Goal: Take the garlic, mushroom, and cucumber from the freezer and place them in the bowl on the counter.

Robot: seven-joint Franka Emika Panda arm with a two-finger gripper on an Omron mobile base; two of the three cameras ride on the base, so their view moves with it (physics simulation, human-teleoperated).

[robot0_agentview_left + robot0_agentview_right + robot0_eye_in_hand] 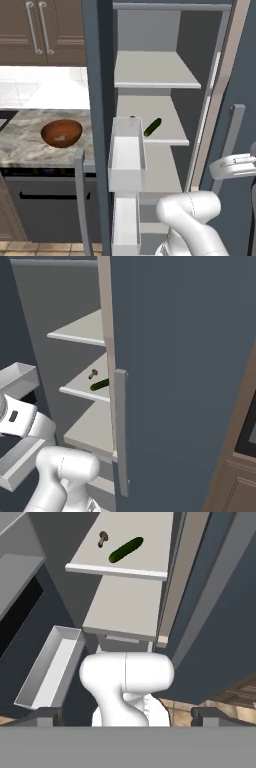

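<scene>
Cucumber [126, 550] and mushroom [102, 538] on freezer shelf [145, 568]

Middle freezer shelf [135, 568], light grey, carries the dark green cucumber [126, 550] lying diagonally and, just beside it and apart, the small tan mushroom [103, 538]. The marbled bench [25, 142] left of the freezer carries the reddish-brown wooden bowl [61, 133], upright near its front edge.

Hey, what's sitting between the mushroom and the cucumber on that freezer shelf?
Nothing: in the hand view the mushroom and cucumber lie apart on one shelf of the freezer, with bare light grey shelf between them. The right base view shows the same gap.
</scene>
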